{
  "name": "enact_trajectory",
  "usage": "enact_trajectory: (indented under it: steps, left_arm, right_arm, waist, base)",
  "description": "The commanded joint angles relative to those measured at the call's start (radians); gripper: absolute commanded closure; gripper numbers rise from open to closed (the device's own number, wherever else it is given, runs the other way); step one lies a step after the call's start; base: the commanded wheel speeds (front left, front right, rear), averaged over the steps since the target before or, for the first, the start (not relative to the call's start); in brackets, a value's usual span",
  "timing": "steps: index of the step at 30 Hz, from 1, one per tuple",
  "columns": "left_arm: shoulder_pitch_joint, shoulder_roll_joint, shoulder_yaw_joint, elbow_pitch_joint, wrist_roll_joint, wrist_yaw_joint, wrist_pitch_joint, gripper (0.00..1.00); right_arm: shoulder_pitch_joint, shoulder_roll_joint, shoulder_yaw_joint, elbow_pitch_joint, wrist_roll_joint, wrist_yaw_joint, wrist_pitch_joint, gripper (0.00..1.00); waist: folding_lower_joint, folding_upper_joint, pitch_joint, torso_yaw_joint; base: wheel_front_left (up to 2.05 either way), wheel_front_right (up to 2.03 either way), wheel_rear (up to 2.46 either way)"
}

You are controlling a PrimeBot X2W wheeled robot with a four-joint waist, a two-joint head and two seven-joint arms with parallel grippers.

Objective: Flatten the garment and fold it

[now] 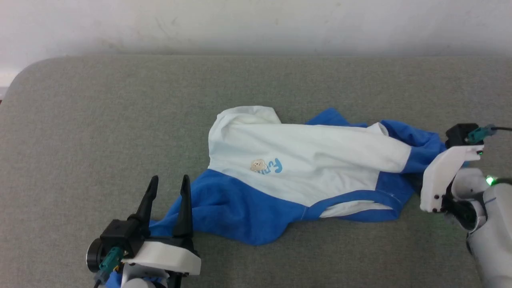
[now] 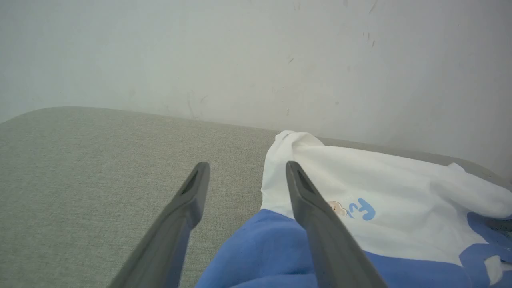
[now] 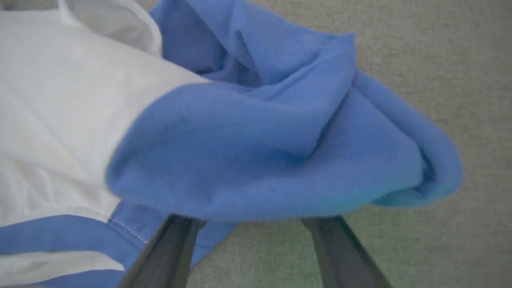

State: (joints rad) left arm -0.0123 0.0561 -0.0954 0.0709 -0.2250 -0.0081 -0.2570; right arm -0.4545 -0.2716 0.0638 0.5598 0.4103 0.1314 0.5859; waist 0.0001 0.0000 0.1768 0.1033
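On the grey cushion [image 1: 80, 120] the garment [image 1: 312, 160] lies crumpled, the left gripper [image 1: 169, 181] spread wide and empty with one finger over its blue sleeve, the right gripper [image 3: 252, 221] likewise spread, fingertips hidden under the bunched blue fold at the opposite end.

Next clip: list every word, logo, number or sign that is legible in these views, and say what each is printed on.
"Fu": light blue print on the chest of the soft white shirt with bright blue sleeves, next to a small tan cartoon figure. This is a partial reading, as the remaining letters are too small and blurred to make out.
There is no other writing on the grey fabric surface or the pale wall.
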Motion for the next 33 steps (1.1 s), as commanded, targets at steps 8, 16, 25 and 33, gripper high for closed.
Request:
enact_trajectory:
  steps: [8,16,25,33]
  left_arm:
    - [-0.024,-0.005,-0.004,0.014,0.009,-0.004,-0.005,0.0]
    - [-0.019,0.003,-0.011,0.07,0.006,-0.031,-0.004,0.0]
    - [-0.102,0.115,-0.106,0.125,-0.026,-0.107,0.283,0.0]
    - [-0.197,0.279,-0.36,0.109,-0.139,-0.122,0.611,0.0]
  right_arm:
    - [-0.038,0.036,0.052,0.186,0.024,-0.001,0.094,0.55]
    - [0.011,0.012,0.113,0.1,0.098,-0.001,0.031,1.0]
    - [0.139,-0.045,0.081,-0.135,0.118,-0.001,-0.024,1.0]
    - [0.245,-0.017,0.005,-0.308,0.086,-0.001,0.054,1.0]
  waist:
    - [-0.0001,0.0,0.017,0.013]
    - [-0.0001,0.0,-0.028,-0.016]
    - [-0.0001,0.0,-0.088,-0.038]
    - [-0.0001,0.0,-0.074,-0.066]
  base:
    - [0.0,0.0,0.0]
    - [0.0,0.0,0.0]
    - [0.0,0.0,0.0]
    - [0.0,0.0,0.0]
